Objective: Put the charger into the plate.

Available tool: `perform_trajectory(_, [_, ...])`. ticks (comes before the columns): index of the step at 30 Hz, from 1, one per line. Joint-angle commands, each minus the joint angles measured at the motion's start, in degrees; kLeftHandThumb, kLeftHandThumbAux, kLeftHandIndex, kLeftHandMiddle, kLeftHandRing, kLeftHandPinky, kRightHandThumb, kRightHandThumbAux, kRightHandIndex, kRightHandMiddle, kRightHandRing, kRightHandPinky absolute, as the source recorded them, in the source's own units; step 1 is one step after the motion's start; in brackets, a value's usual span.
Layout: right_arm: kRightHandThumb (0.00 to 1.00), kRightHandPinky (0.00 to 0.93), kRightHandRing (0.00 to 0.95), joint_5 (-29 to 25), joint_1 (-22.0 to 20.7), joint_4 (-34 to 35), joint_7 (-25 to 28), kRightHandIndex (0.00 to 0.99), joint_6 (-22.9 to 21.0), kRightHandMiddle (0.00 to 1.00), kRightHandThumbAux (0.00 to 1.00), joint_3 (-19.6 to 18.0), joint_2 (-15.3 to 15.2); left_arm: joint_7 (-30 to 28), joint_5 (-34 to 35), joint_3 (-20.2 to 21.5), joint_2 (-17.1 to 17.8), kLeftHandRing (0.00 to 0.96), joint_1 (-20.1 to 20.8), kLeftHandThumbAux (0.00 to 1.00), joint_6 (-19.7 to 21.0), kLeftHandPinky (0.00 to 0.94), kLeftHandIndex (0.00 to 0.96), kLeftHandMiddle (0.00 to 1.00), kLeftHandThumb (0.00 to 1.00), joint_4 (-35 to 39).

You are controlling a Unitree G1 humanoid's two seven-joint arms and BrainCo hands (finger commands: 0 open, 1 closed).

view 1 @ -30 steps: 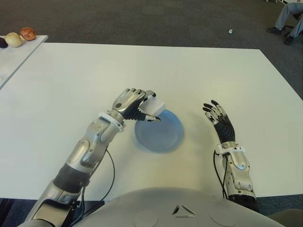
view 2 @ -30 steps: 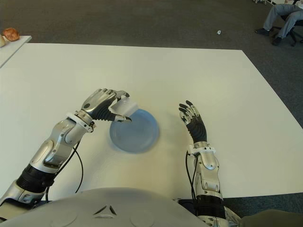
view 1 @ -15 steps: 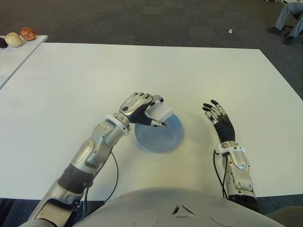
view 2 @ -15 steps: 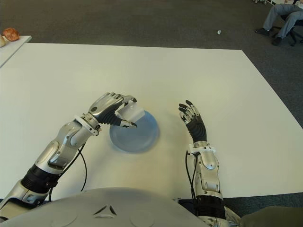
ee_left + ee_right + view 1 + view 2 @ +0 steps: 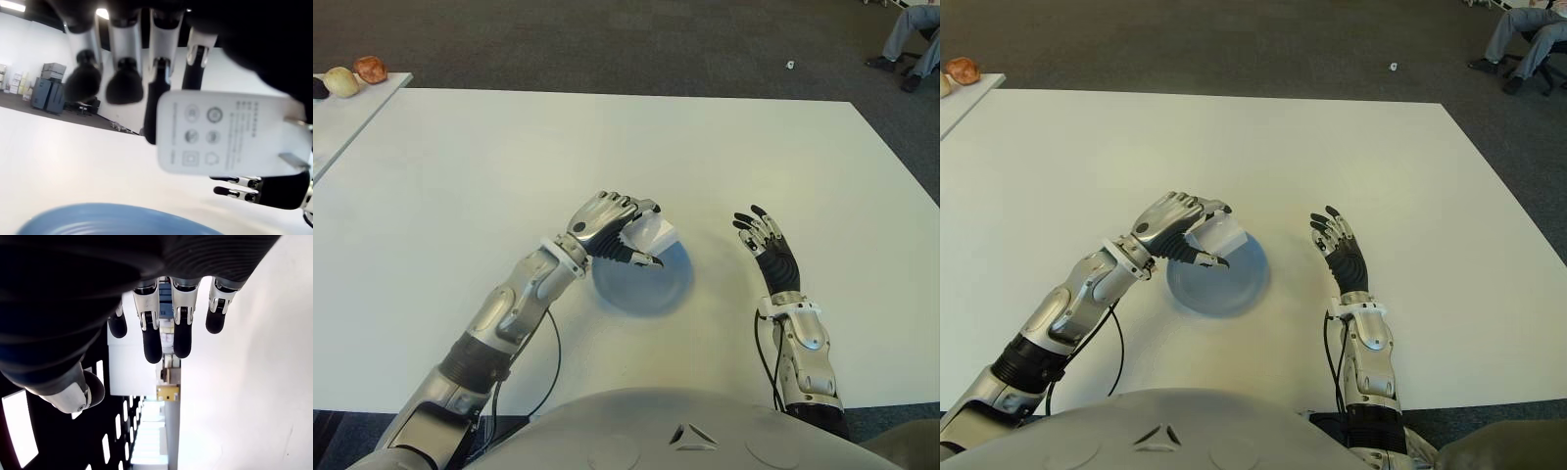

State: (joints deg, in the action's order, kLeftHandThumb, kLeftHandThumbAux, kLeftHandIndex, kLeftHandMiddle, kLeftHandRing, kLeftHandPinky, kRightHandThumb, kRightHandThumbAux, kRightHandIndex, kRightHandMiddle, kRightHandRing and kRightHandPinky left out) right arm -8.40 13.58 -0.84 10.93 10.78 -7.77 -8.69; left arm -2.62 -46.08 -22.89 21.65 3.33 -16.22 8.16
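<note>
A white charger [image 5: 654,235] is gripped in my left hand [image 5: 619,227], which hovers over the far left part of the blue plate [image 5: 651,290]. In the left wrist view the charger [image 5: 230,132] shows its printed face and two metal prongs, held above the plate's rim [image 5: 107,221]. The fingers [image 5: 159,83] curl around its back. My right hand [image 5: 764,245] shows to the right of the plate with its fingers spread and nothing in them.
The white table [image 5: 460,166] reaches far on all sides of the plate. A second table at the far left carries a few round items [image 5: 357,76]. A seated person's legs [image 5: 909,39] show at the far right on the carpet.
My left hand has carried the charger rightwards, from the plate's left edge to a spot over the plate. The right hand has stayed still.
</note>
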Motion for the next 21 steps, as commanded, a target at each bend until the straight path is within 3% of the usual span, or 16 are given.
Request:
perform_trajectory(1, [0.0,0.085,0.179,0.37,0.66,0.19,-0.35,0.076,-0.85,0.23,0.578,0.12,0.3,0.11,-0.54,-0.64,0.73,0.659,0.82,0.661,-1.37,0.637,0.411,0.558,0.845,-1.28])
perform_trajectory(2, [0.0,0.084,0.179,0.4,0.66,0.19,-0.36,0.074,-0.8,0.229,0.58,0.11,0.3,-0.45,-0.86,-0.84,1.07,0.463,0.94,0.566,-1.47,0.463,0.326,0.407,0.696,-1.23])
perform_trajectory(3, [0.0,0.083,0.179,0.39,0.66,0.18,-0.34,0.073,-0.73,0.229,0.581,0.09,0.3,-2.45,-1.24,-1.05,1.94,0.336,0.82,0.505,-1.05,0.349,0.271,0.309,0.599,-0.24])
perform_trajectory(6, [0.0,0.078,0.179,0.3,0.68,0.18,-0.25,0.071,-0.67,0.229,0.591,0.02,0.26,-6.72,-1.71,-1.13,3.63,0.11,0.34,0.402,0.09,0.114,0.131,0.101,0.44,2.29])
perform_trajectory(11, [0.0,0.073,0.183,-0.12,0.88,0.22,0.03,0.06,-0.9,0.234,0.616,-0.16,0.14,-12.45,-2.4,-1.06,5.04,0.018,0.29,0.276,2.11,0.019,0.022,0.016,0.331,5.31])
perform_trajectory(21, [0.006,0.061,0.18,-0.56,1.12,0.52,0.3,0.051,-0.94,0.234,0.634,-0.32,0.04,-18.79,-1.48,-0.91,6.1,0.0,1.37,0.18,3.37,0.0,0.0,0.0,0.25,7.65])
